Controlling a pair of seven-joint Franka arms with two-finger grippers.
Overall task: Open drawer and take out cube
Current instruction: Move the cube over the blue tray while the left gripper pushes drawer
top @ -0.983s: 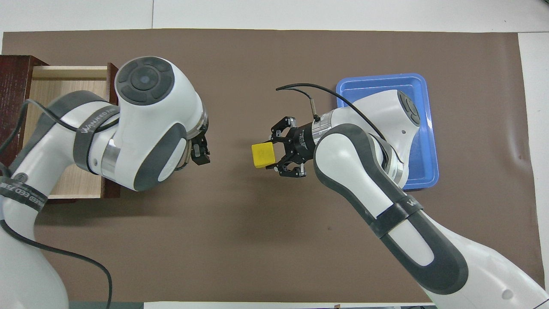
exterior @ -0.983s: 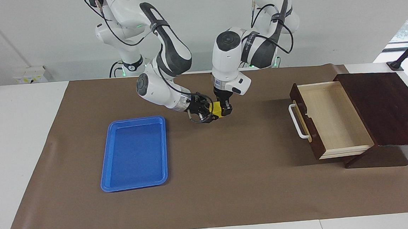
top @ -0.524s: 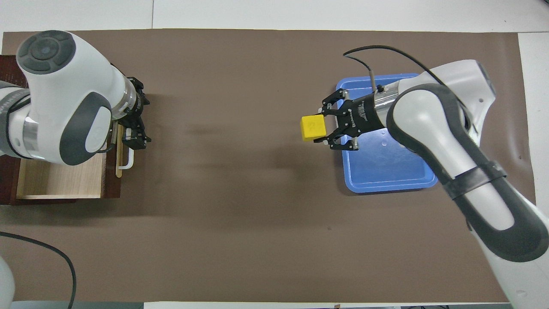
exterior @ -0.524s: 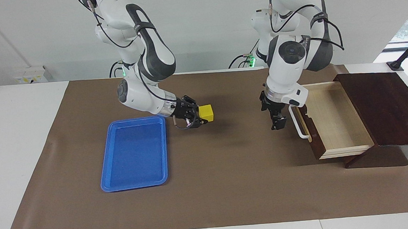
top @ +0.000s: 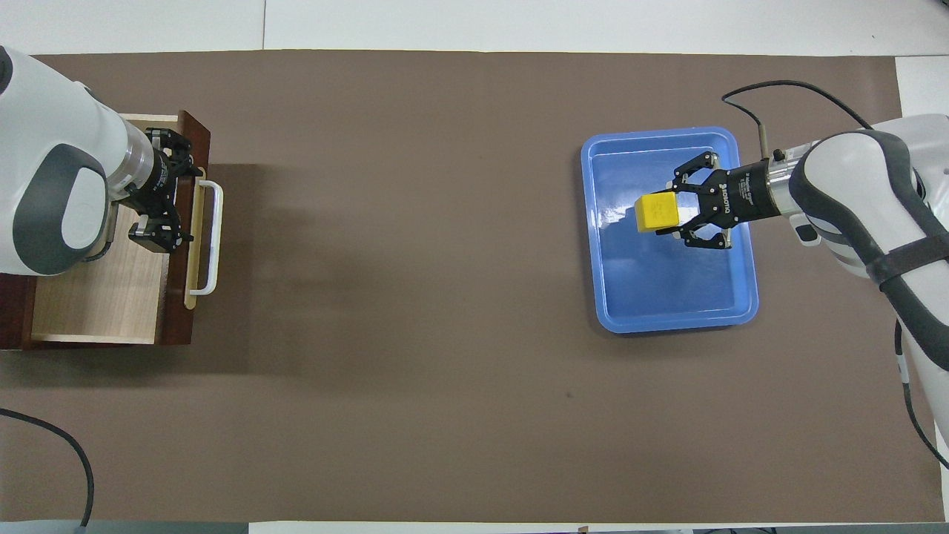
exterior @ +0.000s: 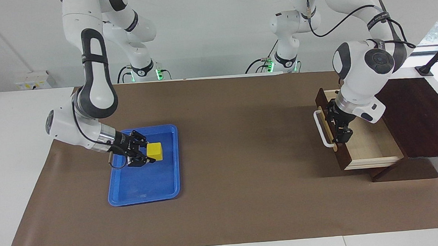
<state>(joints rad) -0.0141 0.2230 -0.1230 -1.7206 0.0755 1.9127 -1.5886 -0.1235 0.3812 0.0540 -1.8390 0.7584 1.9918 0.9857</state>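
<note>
The yellow cube (exterior: 154, 151) (top: 657, 213) is low over the blue tray (exterior: 143, 198) (top: 671, 320), with my right gripper (exterior: 149, 153) (top: 671, 213) shut on it from the side. I cannot tell whether the cube touches the tray floor. At the left arm's end of the table the drawer (exterior: 370, 148) (top: 96, 297) stands pulled out, its pale interior bare. My left gripper (exterior: 341, 125) (top: 174, 189) hangs open over the drawer's dark front panel, just inside the white handle (exterior: 323, 130) (top: 211, 237).
A brown mat (exterior: 245, 174) covers the table between tray and drawer. The drawer slides out of a dark wooden cabinet (exterior: 420, 118) at the left arm's end. Black cables trail from both arms.
My right arm carried the cube from over the mat's middle to over the tray. My left arm swung away from the middle to the drawer's front, still open.
</note>
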